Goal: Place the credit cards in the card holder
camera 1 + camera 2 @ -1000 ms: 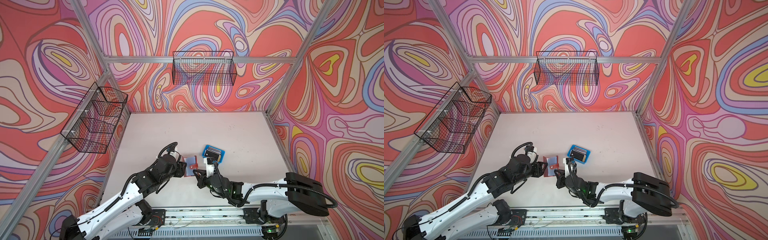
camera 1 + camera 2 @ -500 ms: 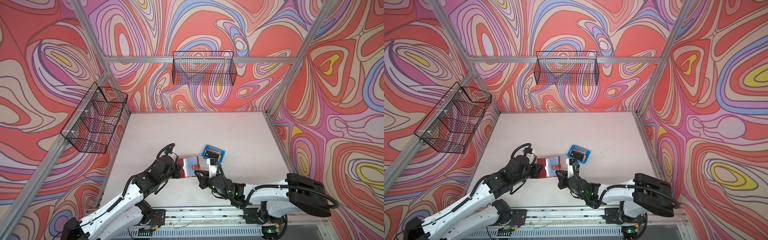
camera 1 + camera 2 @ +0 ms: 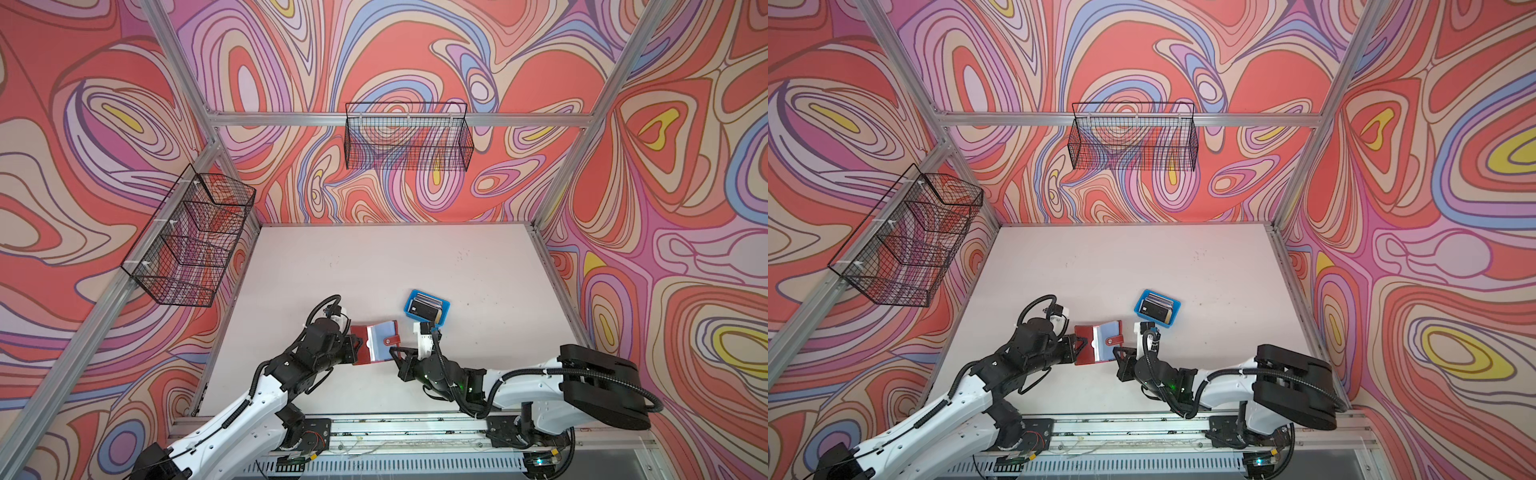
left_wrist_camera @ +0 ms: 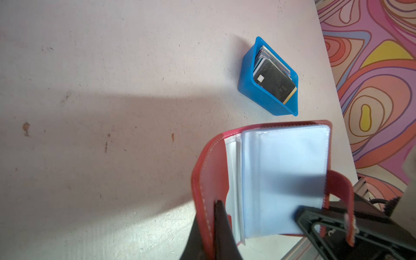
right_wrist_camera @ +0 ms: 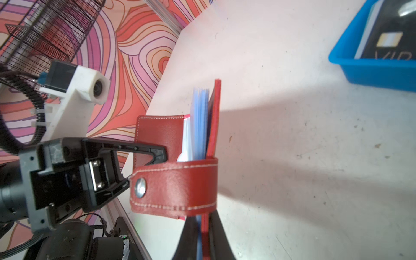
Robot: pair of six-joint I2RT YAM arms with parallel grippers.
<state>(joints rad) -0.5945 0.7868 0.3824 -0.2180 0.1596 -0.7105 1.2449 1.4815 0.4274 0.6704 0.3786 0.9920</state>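
Here, left gripper (image 3: 355,348) and right gripper (image 3: 394,354) each clamp the one card holder (image 3: 380,345).

Red-brown grained leather-look card holder (image 5: 159,132) with pale stitching, shiny metal snap button (image 5: 140,187), glossy clear plastic sleeves (image 4: 281,175), smooth matt blue plastic tray (image 4: 245,76), scratched glossy black-faced credit cards (image 4: 276,83), matt scuffed stained pale table (image 4: 112,90)

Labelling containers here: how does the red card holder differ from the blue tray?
The card holder is red and leather-look; the blue tray is plain plastic. The left gripper and right gripper hold the card holder open; the blue tray sits untouched on the table. The card holder's visible sleeves look empty; the blue tray holds the cards. Both are card-sized.
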